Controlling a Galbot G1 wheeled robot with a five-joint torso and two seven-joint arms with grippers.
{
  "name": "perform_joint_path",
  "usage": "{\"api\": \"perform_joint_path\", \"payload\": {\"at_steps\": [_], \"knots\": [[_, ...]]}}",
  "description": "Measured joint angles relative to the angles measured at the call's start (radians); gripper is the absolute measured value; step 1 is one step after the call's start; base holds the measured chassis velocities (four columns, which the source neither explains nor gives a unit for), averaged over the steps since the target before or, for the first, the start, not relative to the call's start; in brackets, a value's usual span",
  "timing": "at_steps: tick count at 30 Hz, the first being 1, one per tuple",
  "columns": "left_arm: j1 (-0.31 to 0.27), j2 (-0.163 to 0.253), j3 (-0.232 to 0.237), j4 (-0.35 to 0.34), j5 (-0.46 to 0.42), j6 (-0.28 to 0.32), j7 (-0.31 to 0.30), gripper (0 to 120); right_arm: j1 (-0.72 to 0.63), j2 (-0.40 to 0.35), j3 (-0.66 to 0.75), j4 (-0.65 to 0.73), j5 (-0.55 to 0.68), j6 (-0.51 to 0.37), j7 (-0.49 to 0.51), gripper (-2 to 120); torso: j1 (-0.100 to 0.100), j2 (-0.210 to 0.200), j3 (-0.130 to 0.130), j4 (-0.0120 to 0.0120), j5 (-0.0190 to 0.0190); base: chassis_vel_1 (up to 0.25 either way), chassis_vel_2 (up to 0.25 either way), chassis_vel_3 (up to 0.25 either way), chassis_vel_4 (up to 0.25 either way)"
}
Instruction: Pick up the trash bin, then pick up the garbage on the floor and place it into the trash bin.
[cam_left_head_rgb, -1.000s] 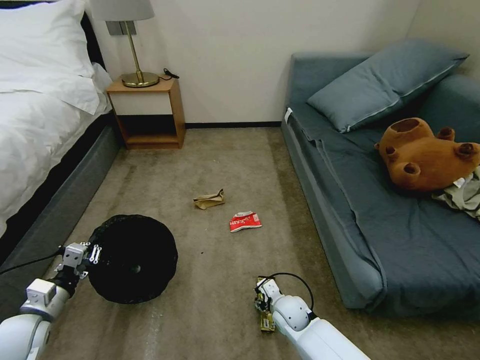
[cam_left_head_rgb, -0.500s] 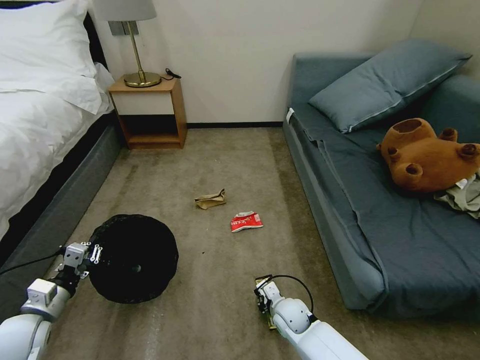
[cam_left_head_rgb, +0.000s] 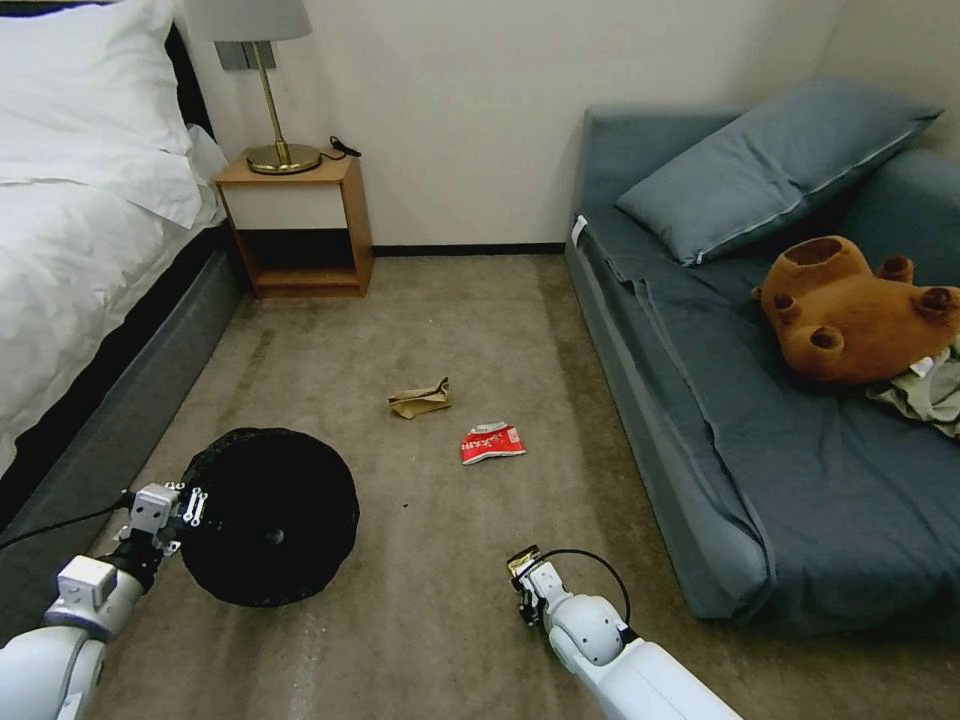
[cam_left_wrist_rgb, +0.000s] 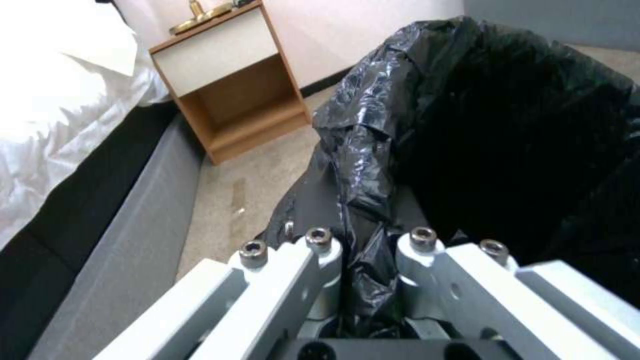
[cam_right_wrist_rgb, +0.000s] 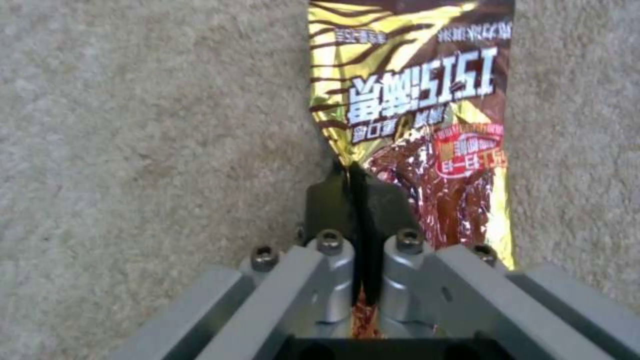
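The trash bin (cam_left_head_rgb: 270, 515), round and black with a wrinkly liner, is at the lower left of the head view, its mouth facing me. My left gripper (cam_left_head_rgb: 186, 506) is shut on the liner at its rim; the left wrist view shows the gripper (cam_left_wrist_rgb: 363, 250) pinching the plastic of the bin (cam_left_wrist_rgb: 507, 140). My right gripper (cam_left_head_rgb: 522, 578), low in the middle, is shut on the yellow-brown snack wrapper (cam_right_wrist_rgb: 413, 125), which still lies on the carpet at the fingertips (cam_right_wrist_rgb: 357, 185). More garbage lies farther out: a tan paper bag (cam_left_head_rgb: 419, 399) and a red-and-white packet (cam_left_head_rgb: 491, 442).
A white bed (cam_left_head_rgb: 70, 260) runs along the left, with a wooden nightstand (cam_left_head_rgb: 295, 225) and lamp (cam_left_head_rgb: 265, 90) at the wall. A blue-grey sofa (cam_left_head_rgb: 800, 420) lines the right, carrying a pillow, a brown plush bear (cam_left_head_rgb: 850, 315) and olive clothes (cam_left_head_rgb: 930, 390). Open carpet lies between.
My right gripper has closed on the wrapper under it, which still lies on the carpet. The left gripper and bin have barely moved.
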Motion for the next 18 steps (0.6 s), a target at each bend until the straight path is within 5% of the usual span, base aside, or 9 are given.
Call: {"api": "perform_joint_path", "payload": {"at_steps": [18], "knots": [[-0.004, -0.001, 0.003, 0.003, 0.002, 0.0, 0.001, 4, 0.003, -0.001, -0.001, -0.003, -0.005, 0.007, -0.012, 0, 0.0, 0.0, 0.0, 0.0002, 0.0, 0.0, 0.0, 0.0, 0.0]]}}
